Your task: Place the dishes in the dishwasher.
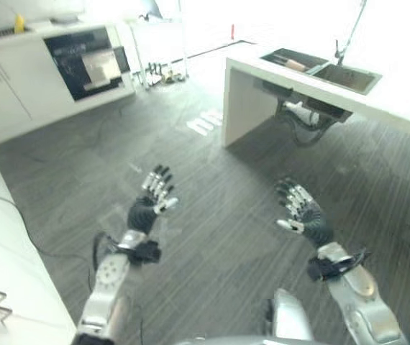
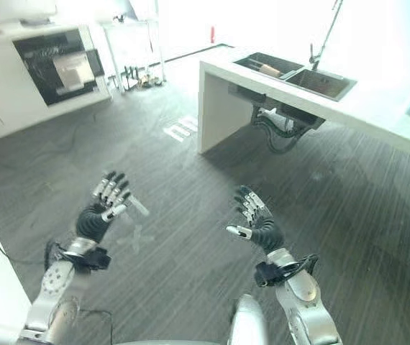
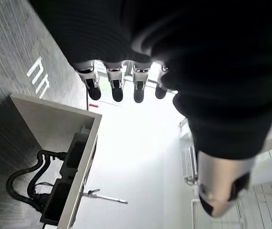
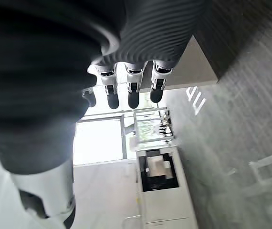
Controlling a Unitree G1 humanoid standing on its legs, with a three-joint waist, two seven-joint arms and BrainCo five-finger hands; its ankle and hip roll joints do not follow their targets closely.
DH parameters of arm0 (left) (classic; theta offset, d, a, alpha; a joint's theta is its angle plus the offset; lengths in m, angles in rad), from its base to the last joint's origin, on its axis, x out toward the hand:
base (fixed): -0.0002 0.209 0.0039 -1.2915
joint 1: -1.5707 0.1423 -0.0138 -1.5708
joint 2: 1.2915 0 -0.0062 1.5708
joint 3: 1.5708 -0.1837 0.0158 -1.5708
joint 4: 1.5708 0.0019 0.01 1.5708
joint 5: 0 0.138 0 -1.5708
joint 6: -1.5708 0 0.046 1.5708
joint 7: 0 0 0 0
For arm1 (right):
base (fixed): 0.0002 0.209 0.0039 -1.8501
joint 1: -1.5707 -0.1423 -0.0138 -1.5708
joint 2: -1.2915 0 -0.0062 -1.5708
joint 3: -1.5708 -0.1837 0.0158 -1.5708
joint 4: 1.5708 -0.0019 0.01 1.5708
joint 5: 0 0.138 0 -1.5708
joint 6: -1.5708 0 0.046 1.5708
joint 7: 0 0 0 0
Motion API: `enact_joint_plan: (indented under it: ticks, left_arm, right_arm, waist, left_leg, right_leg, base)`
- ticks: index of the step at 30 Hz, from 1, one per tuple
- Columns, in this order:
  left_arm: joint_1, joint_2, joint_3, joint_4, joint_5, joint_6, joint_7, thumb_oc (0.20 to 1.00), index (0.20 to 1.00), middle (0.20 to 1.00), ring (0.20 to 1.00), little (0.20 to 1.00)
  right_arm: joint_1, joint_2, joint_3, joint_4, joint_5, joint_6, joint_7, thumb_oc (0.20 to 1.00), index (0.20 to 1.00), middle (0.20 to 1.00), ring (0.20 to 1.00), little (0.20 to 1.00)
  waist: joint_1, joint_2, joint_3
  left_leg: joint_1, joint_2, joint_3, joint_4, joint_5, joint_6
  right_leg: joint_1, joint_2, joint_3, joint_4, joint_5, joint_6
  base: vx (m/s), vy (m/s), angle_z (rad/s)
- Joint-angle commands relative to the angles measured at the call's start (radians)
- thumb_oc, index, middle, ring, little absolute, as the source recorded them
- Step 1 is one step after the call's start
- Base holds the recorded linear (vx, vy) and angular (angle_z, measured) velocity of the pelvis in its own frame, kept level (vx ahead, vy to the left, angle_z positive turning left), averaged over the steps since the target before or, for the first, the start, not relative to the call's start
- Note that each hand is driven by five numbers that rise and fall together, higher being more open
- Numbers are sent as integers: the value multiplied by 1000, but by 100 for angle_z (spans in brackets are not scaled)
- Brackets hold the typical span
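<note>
Two arms raised over the grey floor (image 1: pixel 212 215), left hand (image 1: pixel 147 207) spread, right hand (image 1: pixel 307 218) spread, both empty

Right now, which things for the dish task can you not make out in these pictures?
- Dishwasher: its open front looks dark in the left eye view; racks too small to tell.
- Sink: one brownish item lies in the left basin; too small to identify.
- Counter beside the sink: washed out by window glare.
- Left hand and right hand: open, holding nothing.

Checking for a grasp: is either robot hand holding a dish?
No, the left robot hand and right robot hand hover open over the floor, holding nothing.
</note>
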Motion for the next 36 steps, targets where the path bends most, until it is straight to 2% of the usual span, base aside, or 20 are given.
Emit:
enact_joint_plan:
  ticks: [1, 2, 4, 7, 8, 10, 13, 15, 16, 17, 18, 19, 20, 21, 22, 26, 28, 30, 32, 36]
  left_arm:
    - [-77, 31, -21, -51, 16, -41, -16, 1000, 1000, 1000, 1000, 1000]
    - [-83, 35, -41, -56, 23, -38, -12, 1000, 1000, 1000, 1000, 1000]
    - [-79, 30, -52, -63, 30, -36, -9, 1000, 1000, 1000, 1000, 1000]
    - [-65, 30, -57, -61, 28, -46, 1, 1000, 1000, 1000, 1000, 1000]
    - [-58, 24, -46, -68, 13, -37, -8, 1000, 1000, 1000, 1000, 1000]
    - [-28, 15, -33, -91, 18, -21, -16, 1000, 1000, 1000, 1000, 1000]
    - [3, 18, -13, -94, 3, -29, -30, 1000, 1000, 1000, 1000, 1000]
    - [18, 20, -5, -96, -8, -29, -34, 1000, 1000, 1000, 1000, 1000]
    - [24, 19, -2, -91, -10, -35, -40, 1000, 1000, 1000, 1000, 1000]
    - [28, 18, -2, -88, -10, -40, -43, 1000, 1000, 1000, 1000, 1000]
    - [32, 15, -13, -82, -5, -53, -35, 1000, 1000, 1000, 1000, 1000]
    - [30, 10, -24, -80, 2, -60, -25, 1000, 1000, 1000, 1000, 1000]
    - [32, 7, -32, -80, 7, -66, -19, 1000, 1000, 1000, 1000, 1000]
    - [33, -2, -41, -79, 17, -67, -21, 1000, 1000, 1000, 1000, 1000]
    - [34, -5, -45, -73, 25, -71, -23, 1000, 1000, 1000, 1000, 1000]
    - [55, 0, -37, -80, 11, -76, -21, 1000, 1000, 1000, 1000, 1000]
    - [70, -1, -35, -68, 3, -92, -16, 1000, 1000, 1000, 1000, 1000]
    - [85, -6, -36, -60, 8, -113, -18, 1000, 1000, 1000, 1000, 1000]
    - [82, -8, -35, -59, 14, -123, -27, 1000, 1000, 1000, 1000, 1000]
    - [20, 10, -35, -38, 8, -91, -11, 1000, 1000, 1000, 1000, 1000]
  right_arm:
    - [-92, 9, -75, -40, 61, -68, 7, 1000, 1000, 1000, 1000, 1000]
    - [-102, 14, -67, -54, 53, -50, -18, 1000, 1000, 1000, 1000, 1000]
    - [-105, 23, -61, -55, 39, -45, -25, 1000, 1000, 1000, 1000, 1000]
    - [-96, 18, -58, -53, 39, -50, -10, 1000, 1000, 1000, 1000, 1000]
    - [-100, 11, -61, -57, 36, -42, -9, 1000, 1000, 1000, 1000, 1000]
    - [-107, 7, -74, -69, 41, -16, 3, 1000, 1000, 1000, 1000, 1000]
    - [-90, -1, -83, -78, 43, -7, 14, 1000, 1000, 1000, 1000, 1000]
    - [-79, -12, -91, -84, 52, -3, 18, 1000, 1000, 1000, 1000, 1000]
    - [-77, -20, -99, -80, 63, -7, 29, 1000, 1000, 1000, 1000, 1000]
    - [-76, -24, -102, -78, 70, -9, 34, 1000, 1000, 1000, 1000, 1000]
    - [-76, -35, -104, -78, 76, -8, 47, 1000, 1000, 1000, 1000, 1000]
    - [-81, -43, -103, -72, 76, -12, 55, 1000, 1000, 1000, 1000, 1000]
    - [-84, -46, -100, -67, 71, -17, 60, 1000, 1000, 1000, 1000, 1000]
    - [-83, -46, -101, -61, 59, -23, 61, 1000, 1000, 1000, 1000, 1000]
    - [-90, -49, -98, -57, 61, -25, 53, 1000, 1000, 1000, 1000, 1000]
    - [-105, -53, -87, -54, 71, -18, 57, 1000, 1000, 1000, 1000, 1000]
    - [-105, -54, -79, -53, 63, -17, 71, 1000, 1000, 1000, 1000, 1000]
    - [-98, -61, -79, -59, 58, -21, 84, 1000, 1000, 1000, 1000, 1000]
    - [-96, -87, -88, -63, 79, -37, 91, 1000, 1000, 1000, 1000, 1000]
    - [-89, -84, -110, -82, 109, -21, 92, 1000, 1000, 1000, 1000, 1000]
  waist:
    - [-31, 3, 82]
    - [-57, 9, 102]
    - [-66, 11, 108]
    - [-73, -6, 81]
    - [-78, -16, 51]
    - [-102, -1, -1]
    - [-115, 18, -26]
    - [-124, 37, -42]
    - [-129, 45, -50]
    - [-132, 46, -54]
    - [-136, 46, -57]
    - [-130, 33, -49]
    - [-120, 12, -40]
    - [-96, -5, -15]
    - [-70, -17, 16]
    - [-37, -3, 44]
    - [-2, 26, 56]
    - [23, 35, 64]
    - [35, 28, 66]
    - [38, 22, 41]
  left_leg:
    - [-23, 93, -58, -61, 90, -111]
    - [34, 104, -64, -68, 55, -117]
    - [60, 112, -67, -61, 25, -115]
    - [75, 111, -64, -33, -19, -119]
    - [107, 128, -50, -12, -52, -126]
    - [186, 187, -18, -9, -80, -159]
    - [197, 221, -11, 17, -28, -184]
    - [186, 251, -13, 75, 54, -212]
    - [166, 271, -15, 158, 125, -233]
    - [159, 278, -14, 211, 160, -243]
    - [127, 289, -13, 345, 236, -269]
    - [53, 282, -21, 507, 272, -280]
    - [-25, 260, -32, 643, 287, -278]
    - [-183, 260, -66, 802, 268, -259]
    - [-324, 228, -73, 738, 220, -208]
    - [-313, 226, -28, 448, 236, -199]
    - [-331, 234, -86, 120, 318, -223]
    - [-331, 248, -145, -46, 376, -247]
    - [-342, 254, -129, -57, 343, -247]
    - [-315, 263, -83, -35, 299, -237]
  right_leg:
    - [321, -16, 55, -262, 153, 75]
    - [257, -44, 74, -373, 225, 97]
    - [243, -63, 75, -405, 250, 101]
    - [299, -77, 73, -465, 274, 112]
    - [327, -79, 67, -455, 272, 115]
    - [322, -52, 63, -411, 231, 100]
    - [325, -8, 83, -405, 205, 71]
    - [337, 39, 98, -405, 176, 36]
    - [356, 73, 105, -412, 154, 7]
    - [365, 87, 109, -415, 143, -8]
    - [392, 113, 119, -425, 119, -40]
    - [423, 127, 139, -434, 103, -68]
    - [445, 123, 160, -435, 92, -85]
    - [484, 125, 181, -436, 83, -101]
    - [514, 125, 216, -442, 81, -89]
    - [562, 145, 257, -455, 53, -70]
    - [614, 174, 307, -474, 26, -54]
    - [665, 184, 342, -477, -5, -51]
    - [708, 169, 359, -477, -47, -43]
    - [748, 120, 307, -449, -97, -12]
  base:
    - [628, -431, 68]
    - [553, -317, 50]
    - [414, -200, 21]
    - [420, -286, 1]
    - [518, -430, 23]
    - [620, -516, -41]
    - [316, -296, -48]
    - [232, -296, -35]
    - [194, -298, -41]
    - [234, -373, -43]
    - [218, -359, -41]
    - [230, -376, -46]
    - [226, -337, -75]
    - [274, -224, -85]
    - [264, -109, -82]
    - [253, 100, -70]
    - [438, 259, -85]
    - [484, 262, -62]
    - [387, 225, -81]
    - [308, 169, -25]
